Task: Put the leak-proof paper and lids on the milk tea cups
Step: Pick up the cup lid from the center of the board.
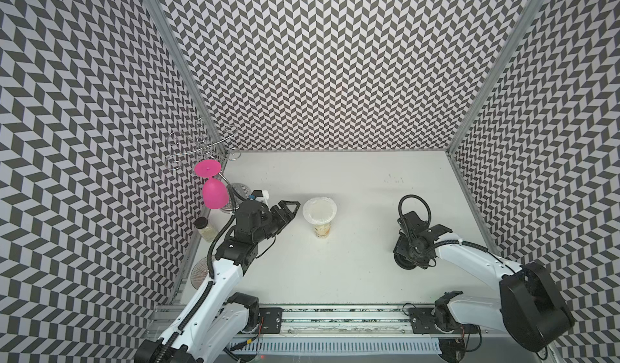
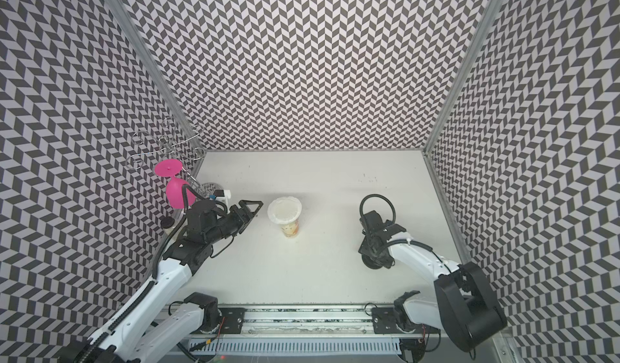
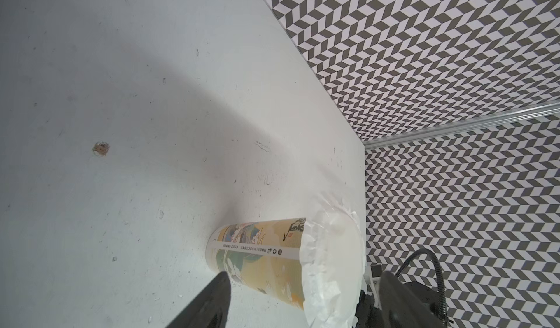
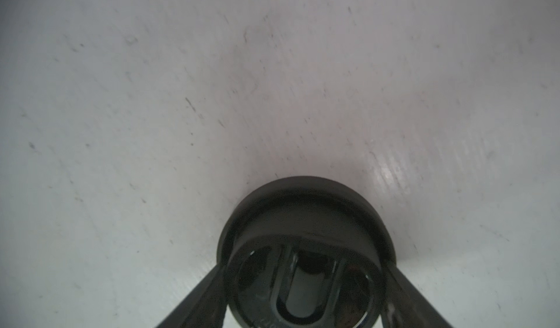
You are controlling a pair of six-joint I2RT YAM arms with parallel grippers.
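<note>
While the leak-proof paper (image 1: 319,210) lies draped over the mouth of the upright milk tea cup (image 1: 322,233) in the middle of the desk (image 1: 352,183), the left gripper (image 1: 291,213) hovers just left of it, jaws apart and empty. Well off to the right, the right gripper (image 4: 306,266) points down, its jaws flanking a black round lid (image 4: 303,208); whether they pinch it I cannot tell.
</note>
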